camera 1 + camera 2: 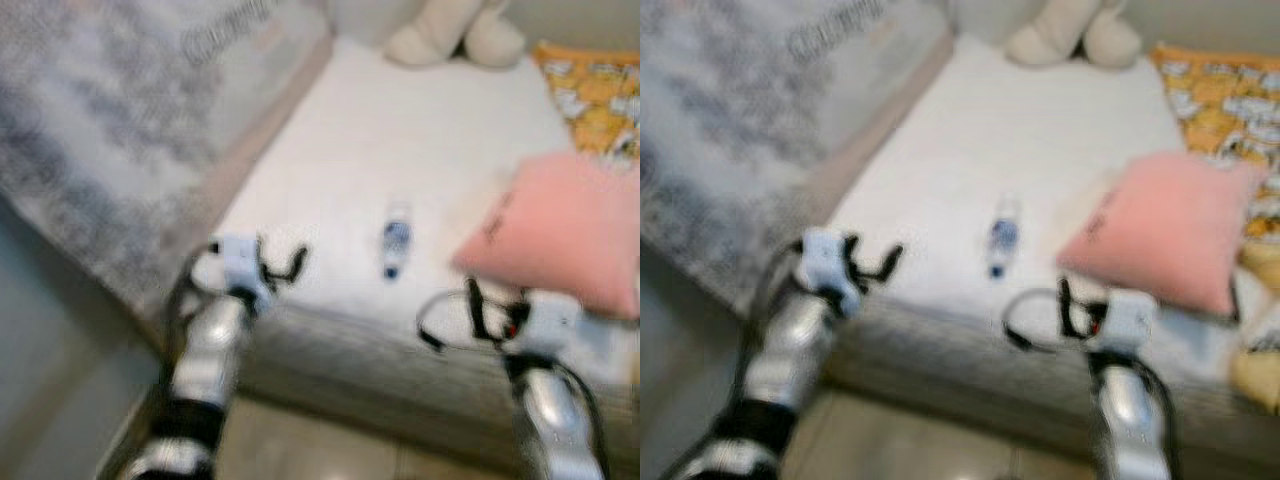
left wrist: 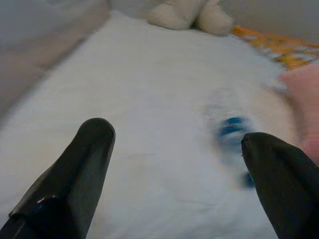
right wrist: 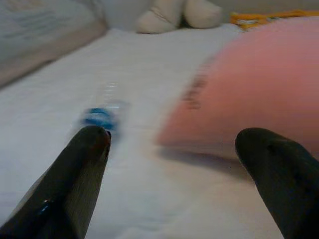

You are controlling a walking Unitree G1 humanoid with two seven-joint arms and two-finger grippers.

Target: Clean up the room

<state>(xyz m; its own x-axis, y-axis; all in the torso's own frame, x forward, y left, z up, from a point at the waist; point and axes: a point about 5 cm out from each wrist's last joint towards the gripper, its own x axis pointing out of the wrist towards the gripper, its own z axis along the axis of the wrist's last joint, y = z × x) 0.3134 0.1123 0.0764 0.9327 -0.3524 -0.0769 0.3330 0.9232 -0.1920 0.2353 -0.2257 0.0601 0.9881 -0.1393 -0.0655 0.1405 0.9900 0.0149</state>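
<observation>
White bedding covers the bed (image 1: 400, 130), which runs away from the robot; all four views are smeared by motion, so fine detail is lost. Along the bed's left edge rises a grey, mottled fabric side panel (image 1: 110, 130) with lettering too blurred to read. The left hand (image 1: 283, 268) hangs at the near edge toward the left corner, its two black fingers spread wide, nothing between them. Near the middle of the near edge lies a small clear plastic bottle (image 1: 396, 240) with a blue label, on its side, apart from both hands; its cap end cannot be made out. At the far edge sits a cream plush toy (image 1: 455, 35), its upper part cut off. The right hand (image 1: 470, 312) hovers at the near edge, fingers wide apart, empty. Just beyond it rests a soft pink pillow (image 1: 560, 230) with dark, unreadable marks. An orange patterned cloth (image 1: 595, 95) occupies the far right corner.
</observation>
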